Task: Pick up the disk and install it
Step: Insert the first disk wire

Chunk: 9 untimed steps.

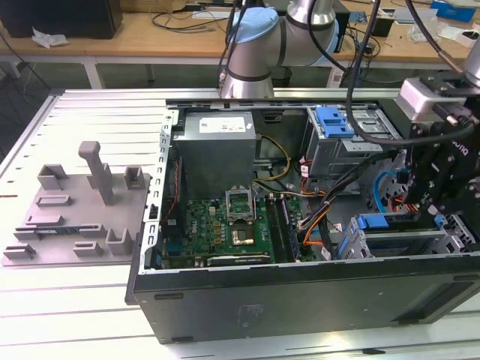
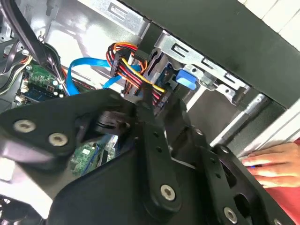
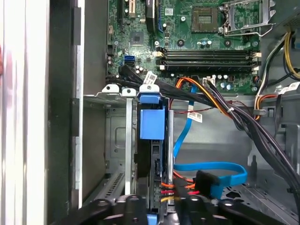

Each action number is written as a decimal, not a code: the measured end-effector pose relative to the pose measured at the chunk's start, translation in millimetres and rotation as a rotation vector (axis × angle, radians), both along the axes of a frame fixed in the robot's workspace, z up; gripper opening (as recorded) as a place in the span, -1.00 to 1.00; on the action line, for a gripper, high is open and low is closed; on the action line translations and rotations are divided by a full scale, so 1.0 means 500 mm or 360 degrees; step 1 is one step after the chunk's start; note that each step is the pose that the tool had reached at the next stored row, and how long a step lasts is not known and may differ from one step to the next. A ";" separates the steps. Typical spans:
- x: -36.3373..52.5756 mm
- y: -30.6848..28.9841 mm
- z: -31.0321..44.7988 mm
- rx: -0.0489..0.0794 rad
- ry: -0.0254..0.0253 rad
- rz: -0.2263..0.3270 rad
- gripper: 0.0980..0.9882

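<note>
An open computer case lies on its side on a pale slatted counter. Its green circuit board faces up, with a grey power box behind it. On the exterior view's left, well apart from the case, sits a grey plastic holder with upright posts.

The robot arm reaches over the case. Its black wrist hangs over the drive bays at the exterior view's right, near a metal drive cage.

In the first wrist view, the disk stands on edge inside that cage, in a slot between thin metal walls, with a blue rail tab at its end. The pincer sits right at the disk's near edge, its black fingers on either side. Whether they pinch the disk cannot be told. Red, orange and blue cables run just beside the disk.

In the second wrist view, a person's hand rests at the edge of the counter.
</note>
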<state>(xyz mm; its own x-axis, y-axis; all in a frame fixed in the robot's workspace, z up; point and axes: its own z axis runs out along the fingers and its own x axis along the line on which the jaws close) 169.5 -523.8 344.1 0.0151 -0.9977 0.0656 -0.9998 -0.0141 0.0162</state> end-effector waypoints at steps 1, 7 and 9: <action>0.000 0.001 0.010 -0.0002 0.00000 0.0000 -0.28; 0.000 0.014 0.060 -0.0031 0.00000 0.0000 0.00; 0.000 0.016 0.060 -0.0039 -0.00001 0.0000 0.00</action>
